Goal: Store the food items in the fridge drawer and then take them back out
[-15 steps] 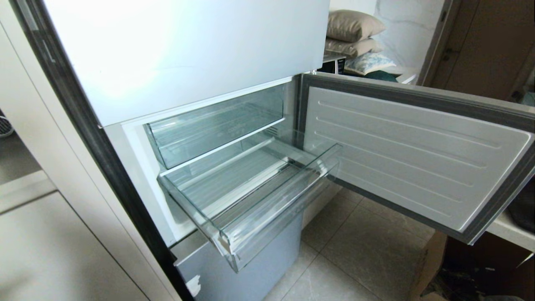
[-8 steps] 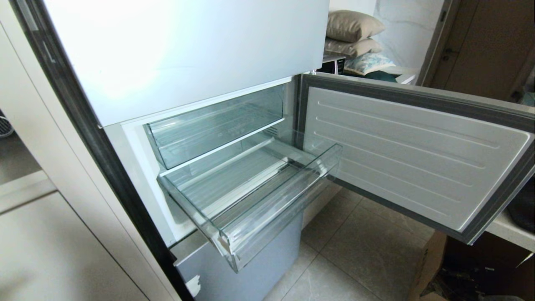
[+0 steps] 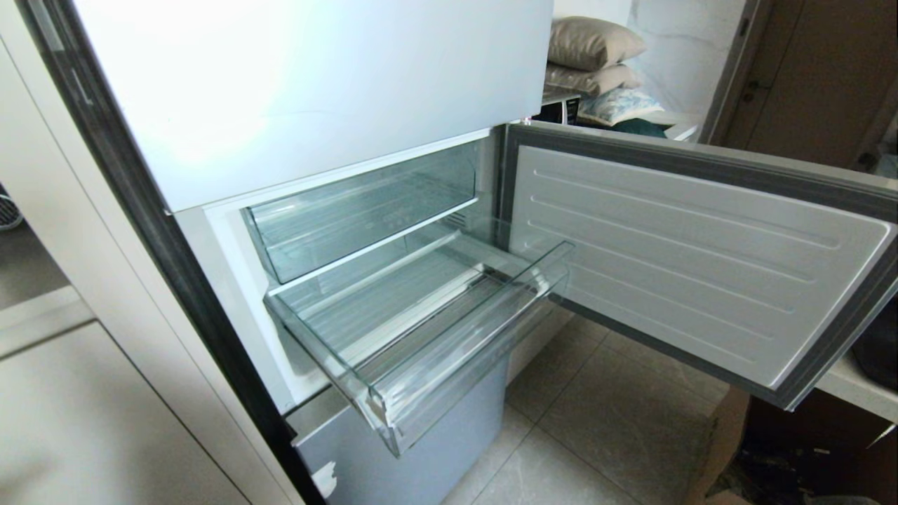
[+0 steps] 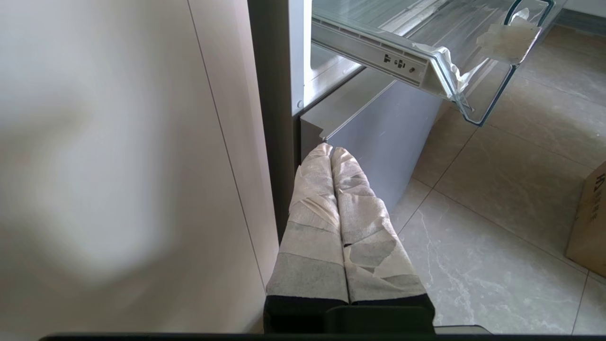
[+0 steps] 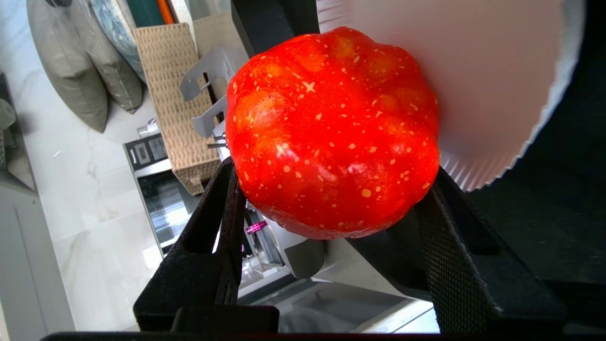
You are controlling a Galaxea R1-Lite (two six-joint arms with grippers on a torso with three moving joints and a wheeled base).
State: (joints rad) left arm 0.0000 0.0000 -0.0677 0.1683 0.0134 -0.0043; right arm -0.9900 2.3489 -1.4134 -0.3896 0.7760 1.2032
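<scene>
Pale floor tiles run under the open fridge, with stacked pillows far off to the right.

My right gripper is outside the head view; from its wrist camera I see its two black fingers spread about halfway and pressed against either side of the orange-red ribbed food item, which sits clamped between them. A white paper plate lies just behind the fruit, and a wicker basket and more pillows stand further back.

My left gripper hangs low beside the fridge, near its grey lower front panel; its tape-wrapped fingers lie pressed together with nothing between them, pointing toward that panel's corner. I cannot see that arm from the head camera.

From the head, I see the fridge drawer pulled well out toward me, its ribbed clear floor bare of food. Above and behind it sits a second clear bin, pushed in. To the right, the fridge door is swung wide open, its ribbed white inner face toward me. A cardboard box stands on the tiles near right.
</scene>
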